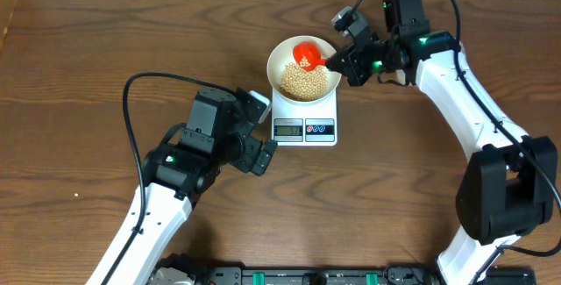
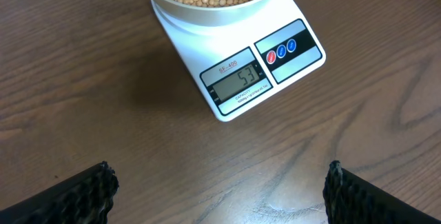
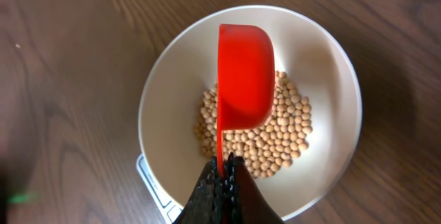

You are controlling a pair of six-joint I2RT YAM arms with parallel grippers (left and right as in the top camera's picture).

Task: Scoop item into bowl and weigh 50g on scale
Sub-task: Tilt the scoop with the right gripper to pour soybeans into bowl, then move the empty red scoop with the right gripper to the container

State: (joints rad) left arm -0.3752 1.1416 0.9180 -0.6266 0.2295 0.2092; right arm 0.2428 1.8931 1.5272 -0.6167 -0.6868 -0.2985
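The white bowl (image 1: 282, 57) stands on the white scale (image 1: 304, 120) and holds a pile of tan beans (image 1: 306, 81). My right gripper (image 1: 340, 60) is shut on the handle of a red scoop (image 1: 308, 54), which is turned on its side over the bowl. In the right wrist view the scoop (image 3: 244, 72) hangs above the beans (image 3: 275, 141) inside the bowl (image 3: 165, 107), with the gripper (image 3: 223, 172) on its handle. My left gripper (image 1: 263, 149) is open and empty, left of the scale. In the left wrist view the scale (image 2: 241, 79) display reads 53.
The brown wooden table (image 1: 88, 74) lies all around the scale. Black cables run from both arms across the table.
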